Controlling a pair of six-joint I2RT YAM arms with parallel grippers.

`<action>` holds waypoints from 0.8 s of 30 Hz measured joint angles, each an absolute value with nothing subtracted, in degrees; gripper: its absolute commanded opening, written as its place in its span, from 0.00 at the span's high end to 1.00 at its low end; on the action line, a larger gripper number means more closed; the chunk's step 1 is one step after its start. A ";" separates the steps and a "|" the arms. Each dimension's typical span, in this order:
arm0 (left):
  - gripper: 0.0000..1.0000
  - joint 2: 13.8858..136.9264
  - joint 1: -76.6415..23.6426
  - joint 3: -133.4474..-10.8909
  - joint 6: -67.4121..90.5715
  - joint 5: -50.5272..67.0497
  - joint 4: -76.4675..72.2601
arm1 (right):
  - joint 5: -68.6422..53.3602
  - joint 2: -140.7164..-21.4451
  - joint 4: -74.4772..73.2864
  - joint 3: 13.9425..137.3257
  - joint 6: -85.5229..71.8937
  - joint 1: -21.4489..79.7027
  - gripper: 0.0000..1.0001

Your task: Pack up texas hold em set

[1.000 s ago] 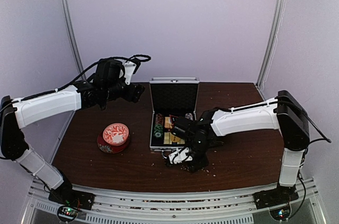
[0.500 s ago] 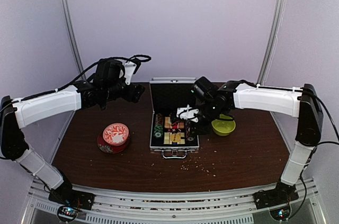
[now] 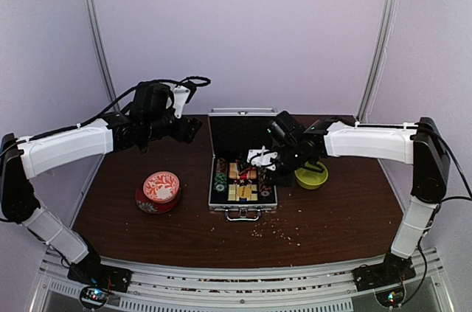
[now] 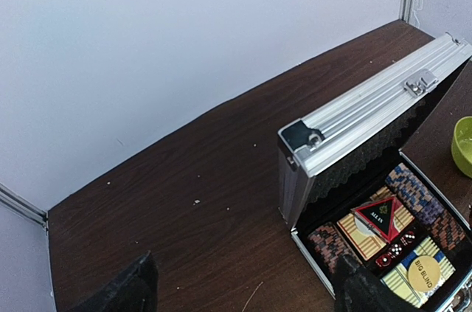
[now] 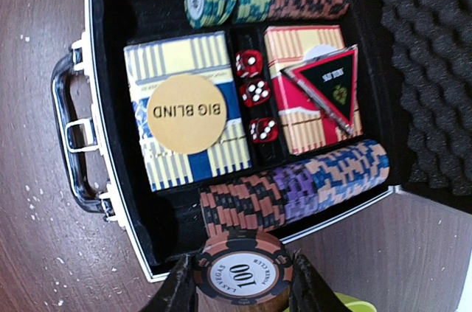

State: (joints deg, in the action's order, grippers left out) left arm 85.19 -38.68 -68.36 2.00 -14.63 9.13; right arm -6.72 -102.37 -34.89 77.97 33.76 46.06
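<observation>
The silver case [image 3: 243, 205] lies open mid-table, its lid [image 3: 242, 133] upright. In the right wrist view the case [image 5: 92, 46] holds two rows of striped chips [image 5: 295, 186], two tan card decks [image 5: 188, 161], red dice [image 5: 256, 94], a round "BIG BLIND" button [image 5: 186, 113] and a triangular button [image 5: 328, 83]. My right gripper [image 5: 243, 286] is shut on an orange-and-black "100" chip stack [image 5: 243, 275], just above the right chip row's near end; it also shows from above [image 3: 267, 170]. My left gripper [image 3: 188, 129] is open and empty, hovering left of the lid [image 4: 369, 116].
A round red tin [image 3: 158, 190] with a white floral lid sits left of the case. A lime-green bowl [image 3: 311, 175] sits right of the case, close under my right arm. Crumbs [image 3: 273, 232] lie on the table in front of the case.
My right gripper has moved from the table in front of the case to above the case's right side, uncovering the green bowl. The left arm has not moved.
</observation>
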 measured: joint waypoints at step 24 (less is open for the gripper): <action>0.17 85.84 -38.68 -68.36 1.98 -14.33 9.61 | 0.51 -105.08 -28.86 72.47 35.86 49.23 0.71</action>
State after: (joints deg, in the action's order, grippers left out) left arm 85.84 -38.68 -68.36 1.98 -14.33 9.61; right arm 0.51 -105.08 -28.86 72.47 35.86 49.23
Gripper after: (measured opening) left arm 0.832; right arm 0.394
